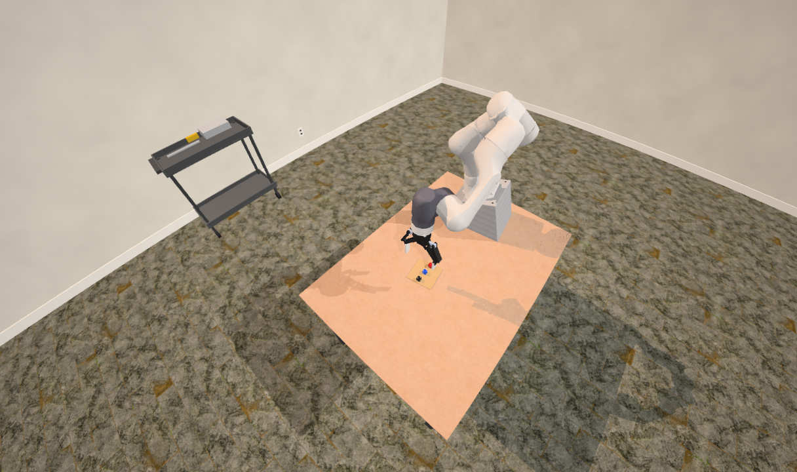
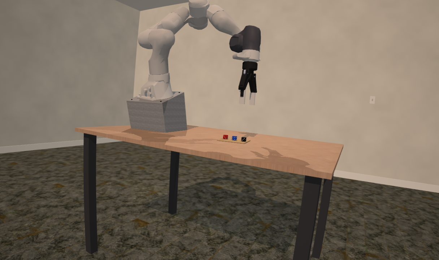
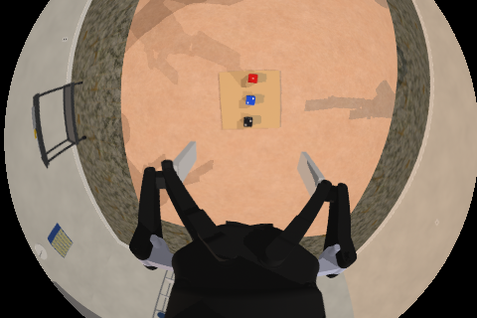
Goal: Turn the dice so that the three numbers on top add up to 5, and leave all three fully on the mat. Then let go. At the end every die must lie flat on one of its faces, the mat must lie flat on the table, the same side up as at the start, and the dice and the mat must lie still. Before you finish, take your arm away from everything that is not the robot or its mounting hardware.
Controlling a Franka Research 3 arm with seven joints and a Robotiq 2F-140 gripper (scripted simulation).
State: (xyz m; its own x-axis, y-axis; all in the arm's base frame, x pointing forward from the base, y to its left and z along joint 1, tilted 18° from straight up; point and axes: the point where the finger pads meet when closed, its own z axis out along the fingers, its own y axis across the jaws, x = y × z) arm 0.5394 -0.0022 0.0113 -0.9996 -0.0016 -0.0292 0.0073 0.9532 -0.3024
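A small tan mat (image 3: 249,93) lies flat on the wooden table, also seen from the side (image 2: 233,141) and from above (image 1: 423,274). Three dice stand in a row on it: a red die (image 3: 252,79) (image 2: 225,137), a blue die (image 3: 250,99) (image 2: 234,138) and a black die (image 3: 248,121) (image 2: 243,139). Their top numbers are too small to read. My gripper (image 2: 247,100) hangs high above the mat, fingers wide open and empty; it also shows in the wrist view (image 3: 246,165) and the overhead view (image 1: 421,252).
The robot's grey pedestal (image 2: 157,111) stands at the far end of the table. A dark two-shelf cart (image 1: 216,170) stands by the wall, away from the table.
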